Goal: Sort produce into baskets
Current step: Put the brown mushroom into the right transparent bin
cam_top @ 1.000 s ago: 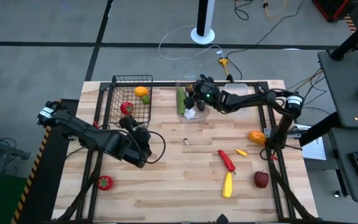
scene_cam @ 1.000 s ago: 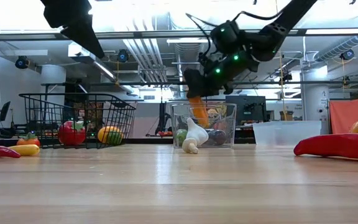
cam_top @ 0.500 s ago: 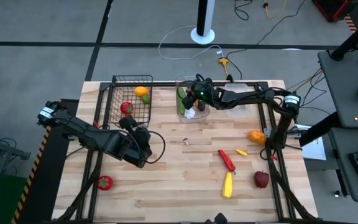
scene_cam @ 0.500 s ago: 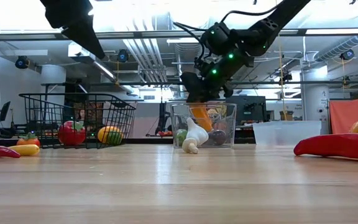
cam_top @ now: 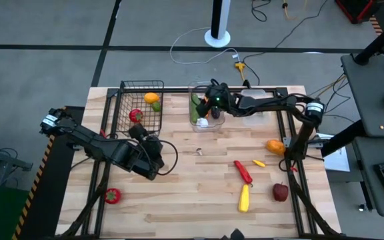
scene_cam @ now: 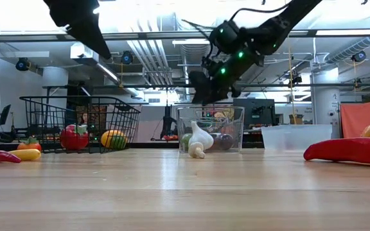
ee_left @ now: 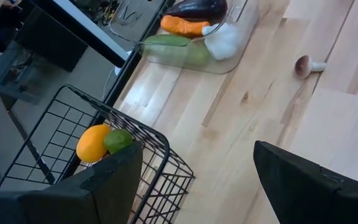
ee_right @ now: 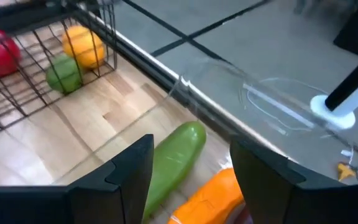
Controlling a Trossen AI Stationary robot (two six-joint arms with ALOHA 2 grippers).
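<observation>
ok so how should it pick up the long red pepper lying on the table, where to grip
Probably the red pepper is best taken at mid-body, from straight above, tool closing across its narrow width. It lies flat, slanting across the boards, with bare wood on both long sides; the small yellow pepper sits just off its upper end. The right tool is nearer.

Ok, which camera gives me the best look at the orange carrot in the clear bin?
Left wrist view: the orange carrot lies unobstructed in the clear bin, between eggplant and cucumber. Right wrist shows only its end, cropped by the right gripper's fingers. High view hides it under that gripper; low view barely shows it.
</observation>
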